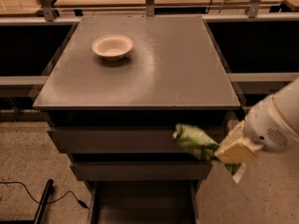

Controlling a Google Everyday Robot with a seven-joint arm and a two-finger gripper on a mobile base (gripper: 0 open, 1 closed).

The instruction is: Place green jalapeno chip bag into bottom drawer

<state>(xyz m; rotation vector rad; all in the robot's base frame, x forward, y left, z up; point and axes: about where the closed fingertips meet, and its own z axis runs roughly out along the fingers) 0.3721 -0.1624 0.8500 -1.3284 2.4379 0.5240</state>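
One crinkly green jalapeno chip bag (194,139) pinched in the gripper (220,153) before three grey metal drawers (121,141); one round cream bowl (112,46).

Your gripper (223,152), low at the cabinet's right front, clamps the green chip bag (196,141) in mid-air. The crumpled bag, green with pale print, hangs tilted before the two upper drawers, a pale end strip showing under the gripper. The bottom drawer (142,203) stands pulled open, its flat grey floor below and left of the bag.
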